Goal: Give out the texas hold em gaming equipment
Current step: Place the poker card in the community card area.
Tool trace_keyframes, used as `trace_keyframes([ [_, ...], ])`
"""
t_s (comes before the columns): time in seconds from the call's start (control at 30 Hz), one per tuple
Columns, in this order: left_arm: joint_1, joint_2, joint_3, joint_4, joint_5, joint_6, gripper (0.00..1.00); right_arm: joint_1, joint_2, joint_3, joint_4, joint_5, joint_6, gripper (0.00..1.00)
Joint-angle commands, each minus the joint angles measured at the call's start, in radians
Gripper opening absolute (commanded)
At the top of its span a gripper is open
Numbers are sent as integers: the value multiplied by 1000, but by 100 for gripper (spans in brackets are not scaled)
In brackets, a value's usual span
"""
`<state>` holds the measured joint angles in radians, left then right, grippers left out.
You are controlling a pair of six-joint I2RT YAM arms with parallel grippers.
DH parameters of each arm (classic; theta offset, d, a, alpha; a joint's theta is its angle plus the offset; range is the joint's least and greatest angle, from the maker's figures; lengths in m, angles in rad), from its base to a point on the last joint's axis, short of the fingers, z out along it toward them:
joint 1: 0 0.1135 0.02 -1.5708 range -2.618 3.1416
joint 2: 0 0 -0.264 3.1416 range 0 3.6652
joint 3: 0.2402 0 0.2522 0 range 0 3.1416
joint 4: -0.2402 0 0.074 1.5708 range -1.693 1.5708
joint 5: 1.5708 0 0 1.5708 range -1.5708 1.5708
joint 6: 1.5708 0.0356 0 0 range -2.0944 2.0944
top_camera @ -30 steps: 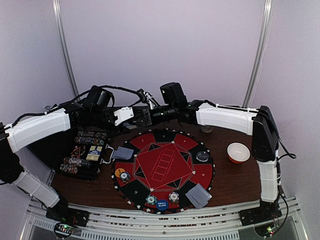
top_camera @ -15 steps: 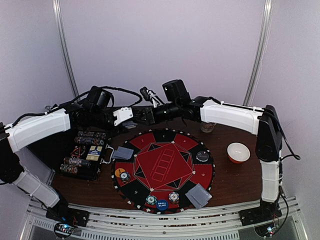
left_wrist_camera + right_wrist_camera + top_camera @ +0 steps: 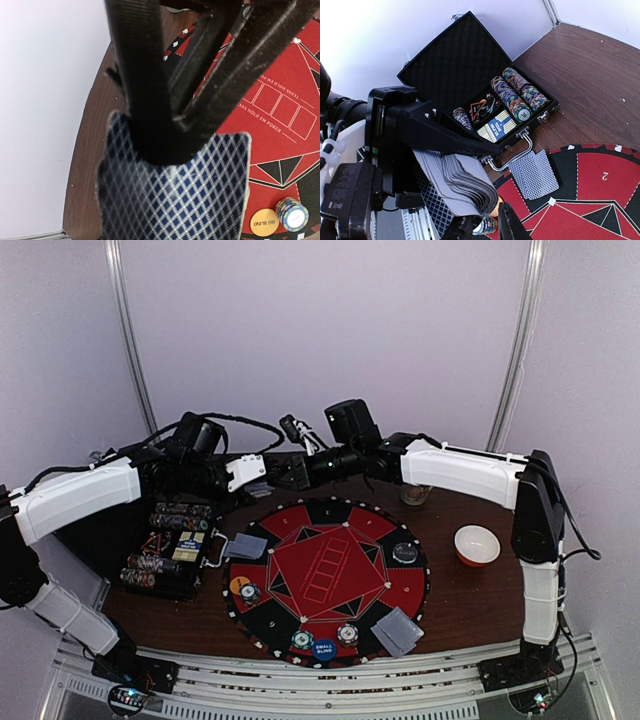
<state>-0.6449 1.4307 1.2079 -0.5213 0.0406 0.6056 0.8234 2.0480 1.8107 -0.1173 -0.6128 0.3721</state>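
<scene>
**Item:** deck of cards point(image 3: 175, 195), blue-diamond backs.
**Location:** aloft over the far edge of the round felt mat point(image 3: 330, 570). The left gripper point(image 3: 172, 135) pinches it at one end, jaws closed down on the stack. In the right wrist view the free end fans loose.

**Item:** right gripper point(image 3: 487, 230).
**Location:** just beside the fan, with its tips close below the loose edge in its own view. You cannot tell from any view whether a card sits between the jaws, or how far apart they stand.

**Already laid out:** one card pair point(image 3: 245, 547) by the chip case point(image 3: 170, 550) and another point(image 3: 398, 630) at the near seat. Chips and buttons sit around the mat's rim.

**Hazards, as judged:**
- The fan is slack, so your pull may take two cards instead of one.
- It may drag the whole stack out of the clamp.
- A missed pinch leaves you with no card.
- A card that slips free may land face up on the mat.

**Change against the earlier frame:** the right arm's elbow sits further right, and its wrist is a shade higher. The left arm, the deck and everything on the mat are unchanged.
</scene>
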Motion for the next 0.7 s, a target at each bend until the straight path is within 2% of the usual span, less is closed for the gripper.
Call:
trace_keyframes([
  [0.0, 4, -6, 0, 28, 6, -7, 39, 0, -7, 27, 19, -22, 10, 19],
  [0.23, 4, -7, -8, 28, -2, -7, 39, 1, -29, 36, -32, 29, -32, 0],
  [0.67, 4, -5, -26, 43, -33, -22, 39, -10, -158, -53, -101, 141, -85, 0],
])
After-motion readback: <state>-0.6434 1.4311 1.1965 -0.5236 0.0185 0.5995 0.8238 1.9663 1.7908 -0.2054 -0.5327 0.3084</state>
